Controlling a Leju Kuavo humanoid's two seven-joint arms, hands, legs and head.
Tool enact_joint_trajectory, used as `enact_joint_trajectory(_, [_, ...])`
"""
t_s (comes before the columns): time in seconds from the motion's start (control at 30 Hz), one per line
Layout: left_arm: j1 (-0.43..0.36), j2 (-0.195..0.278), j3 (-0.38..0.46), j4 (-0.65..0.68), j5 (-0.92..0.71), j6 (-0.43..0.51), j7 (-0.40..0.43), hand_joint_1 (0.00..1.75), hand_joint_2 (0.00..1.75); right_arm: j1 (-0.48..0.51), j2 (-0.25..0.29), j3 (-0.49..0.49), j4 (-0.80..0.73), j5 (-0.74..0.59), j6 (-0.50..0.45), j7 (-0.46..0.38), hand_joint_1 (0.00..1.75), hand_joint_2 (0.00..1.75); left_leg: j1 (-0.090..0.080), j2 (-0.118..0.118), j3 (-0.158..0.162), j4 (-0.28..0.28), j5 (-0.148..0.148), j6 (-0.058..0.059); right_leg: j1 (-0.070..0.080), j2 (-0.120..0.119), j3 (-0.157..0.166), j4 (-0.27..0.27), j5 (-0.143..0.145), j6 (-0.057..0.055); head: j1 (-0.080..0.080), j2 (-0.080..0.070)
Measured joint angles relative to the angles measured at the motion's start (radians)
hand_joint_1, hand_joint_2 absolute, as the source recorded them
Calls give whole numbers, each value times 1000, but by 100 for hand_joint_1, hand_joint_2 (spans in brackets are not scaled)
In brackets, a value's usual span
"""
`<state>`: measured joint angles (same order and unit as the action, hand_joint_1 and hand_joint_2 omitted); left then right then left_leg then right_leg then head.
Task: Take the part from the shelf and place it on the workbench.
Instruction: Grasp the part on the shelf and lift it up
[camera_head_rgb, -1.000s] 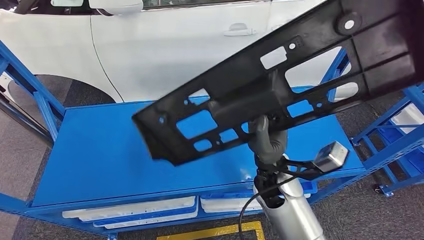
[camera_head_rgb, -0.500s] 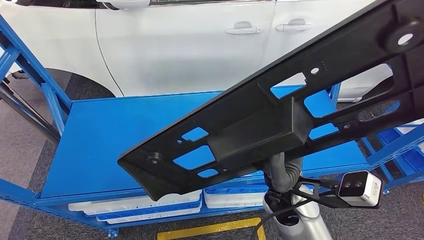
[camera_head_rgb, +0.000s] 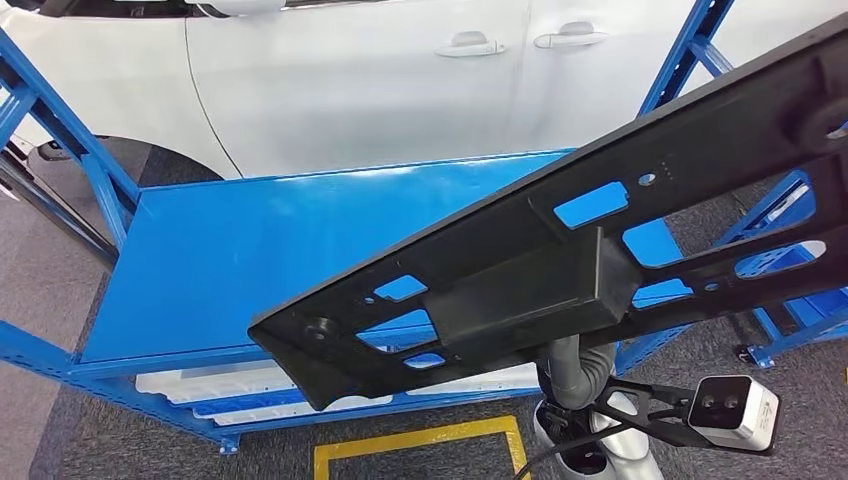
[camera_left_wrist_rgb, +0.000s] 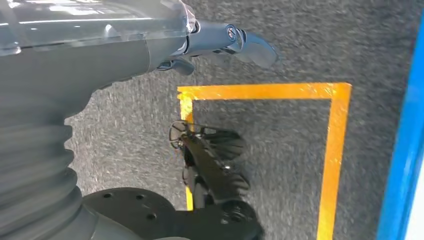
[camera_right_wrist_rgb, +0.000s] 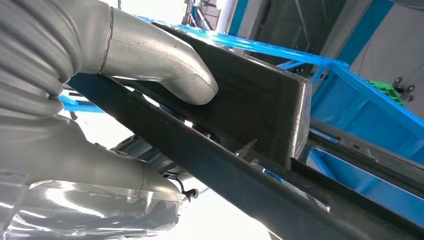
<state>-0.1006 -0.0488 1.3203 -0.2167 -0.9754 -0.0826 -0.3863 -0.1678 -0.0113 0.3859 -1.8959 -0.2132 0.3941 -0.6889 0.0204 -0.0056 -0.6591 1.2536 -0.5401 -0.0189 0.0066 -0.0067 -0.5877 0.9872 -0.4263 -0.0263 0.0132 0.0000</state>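
At 5 o'clock in the head view the right hand reaches up from below and grips the part, thumb pressed on its boxy middle. The left hand hangs over the floor, fingers loosely apart, holding nothing. The black part slants from 7 to 2 o'clock in the air above the blue bench. A white car stands at 12 o'clock.

- The part is a long black plastic panel with many cut-out windows and a boxy raised block near its middle, held in the air, tilted, low at its left end.
- The workbench is a flat blue top on a blue frame, beneath and beyond the part.
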Motion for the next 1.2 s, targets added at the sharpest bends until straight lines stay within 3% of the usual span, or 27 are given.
enact_joint_trajectory(0.07, [-2,3,0,0,2,3,3,0,175,0,-2,0,0,-2,0,-1,175,175,-3,0,100,-136,32,8,2,0,-20,14,8,5,0,0])
enact_joint_trajectory(0.13, [-4,5,1,0,8,7,10,0,175,1,-3,0,0,-7,0,-3,175,175,-8,-1,159,-232,31,17,3,-1,-31,23,17,15,0,0])
enact_joint_trajectory(0.23, [0,6,4,0,22,11,26,0,175,5,-10,-2,0,-19,-3,-6,175,175,-9,0,156,-253,41,32,1,0,-38,26,29,34,-5,0])
enact_joint_trajectory(0.27, [1,6,5,0,24,11,35,0,175,9,-14,-5,1,-23,-5,-6,175,175,-7,2,150,-256,50,39,0,2,-44,37,14,40,-5,0])
enact_joint_trajectory(0.33, [5,6,6,0,24,18,59,0,175,22,-24,-18,1,-24,-6,-6,175,175,-3,6,131,-261,72,49,-6,6,-73,116,-64,52,-4,0])
enact_joint_trajectory(0.4, [9,7,8,0,24,30,84,0,175,40,-30,-32,0,-13,-6,-7,175,175,-3,6,104,-260,91,51,-13,6,-109,245,-151,62,-2,0])
enact_joint_trajectory(0.43, [11,8,9,0,24,38,95,0,175,50,-32,-39,-1,-6,-6,-7,175,175,-3,6,91,-258,101,49,-16,6,-115,291,-167,66,-2,0])
enact_joint_trajectory(0.47, [14,9,11,0,24,44,103,0,175,60,-34,-45,-3,1,-6,-7,175,175,-3,7,78,-257,109,48,-19,6,-105,305,-160,68,-2,0])
enact_joint_trajectory(0.5, [16,10,13,0,25,51,109,0,175,69,-36,-52,-6,6,-4,-7,175,175,-3,7,65,-254,118,45,-22,6,-76,280,-137,69,-1,0])
enact_joint_trajectory(0.57, [19,14,17,-1,28,62,118,0,175,82,-39,-68,-14,14,5,-7,175,175,-3,5,44,-249,133,37,-25,6,28,143,-96,66,-1,0])
enact_joint_trajectory(0.63, [21,22,24,-1,32,66,123,0,175,90,-39,-84,-22,20,24,-7,175,175,-4,4,35,-248,147,26,-21,8,105,24,-93,57,-2,0])
enact_joint_trajectory(0.67, [22,25,26,-2,34,66,124,0,175,92,-39,-90,-25,21,35,-7,175,175,-4,3,33,-250,155,19,-18,9,116,0,-97,50,-1,0])
enact_joint_trajectory(0.73, [23,32,32,-3,41,65,126,0,175,95,-39,-98,-26,22,54,-7,175,175,-2,3,31,-254,167,5,-15,8,107,-6,-83,34,2,0])
enact_joint_trajectory(0.77, [24,34,35,-4,46,64,127,0,175,93,-39,-100,-25,20,61,-7,175,175,-1,3,25,-246,156,1,-16,6,99,-9,-74,25,2,0])
enact_joint_trajectory(0.8, [25,35,39,-4,51,64,128,0,175,91,-39,-101,-23,17,66,-7,175,175,0,3,14,-223,127,-2,-17,3,89,-11,-62,15,0,0])
enact_joint_trajectory(0.9, [26,36,49,-4,58,62,128,0,175,86,-39,-105,-12,5,71,-7,175,175,0,3,-38,-44,-20,-4,-12,0,47,-12,-28,1,-6,0])
enact_joint_trajectory(0.93, [26,36,52,-4,57,60,128,0,175,85,-39,-105,-7,3,69,-6,175,175,0,2,-46,14,-42,-5,-9,-1,31,-11,-16,0,-7,0])
enact_joint_trajectory(0.97, [26,37,53,-4,56,58,128,0,175,85,-39,-105,-3,1,66,-6,175,175,0,3,-40,43,-38,-3,-6,-1,15,-8,-5,0,-7,0])
enact_joint_trajectory(1.0, [26,37,53,-4,55,56,128,0,175,85,-39,-105,-1,1,63,-6,175,175,-1,3,-20,40,-16,-1,-3,-2,0,-5,4,0,-7,0])
enact_joint_trajectory(1.07, [25,38,53,-4,53,55,127,0,175,85,-39,-106,1,1,57,-6,175,175,-4,3,75,-64,29,10,1,-2,-28,4,21,4,-7,0])
enact_joint_trajectory(1.13, [23,41,54,-5,54,56,128,0,175,86,-40,-106,1,0,54,-6,175,175,-11,3,176,-208,22,20,4,-3,-45,16,34,12,-6,0])
enact_joint_trajectory(1.2, [22,42,55,-5,56,60,130,0,175,87,-41,-106,1,-2,53,-7,175,175,-17,3,206,-268,7,25,4,-4,-52,20,49,22,-7,0])
